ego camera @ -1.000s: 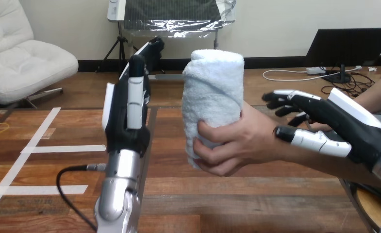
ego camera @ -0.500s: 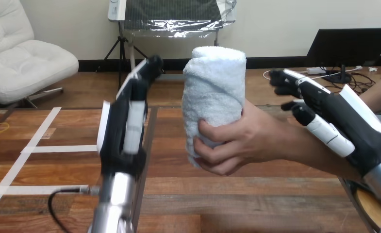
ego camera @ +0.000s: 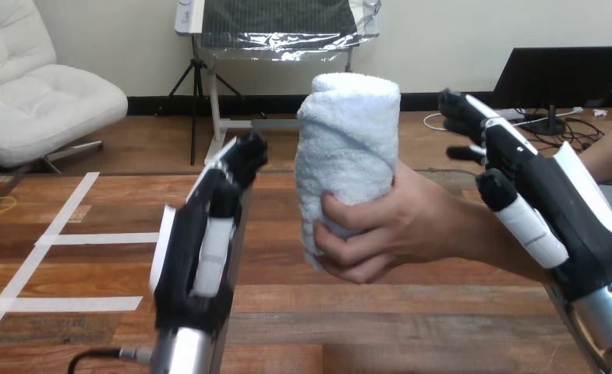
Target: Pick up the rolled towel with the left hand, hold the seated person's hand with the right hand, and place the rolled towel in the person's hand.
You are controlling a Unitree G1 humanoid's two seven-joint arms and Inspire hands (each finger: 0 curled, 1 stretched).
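White rolled towel (ego camera: 349,156) stands upright in the person's hand (ego camera: 400,226); left of the towel the left hand (ego camera: 201,249) hangs empty, fingers straight; right of it, the right hand (ego camera: 556,202) likewise

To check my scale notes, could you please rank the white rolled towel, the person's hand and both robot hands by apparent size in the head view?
1. The white rolled towel.
2. Black-and-white left robot hand and right robot hand: alike, and nearer the camera, so unranked.
3. The person's hand, curled round the towel.
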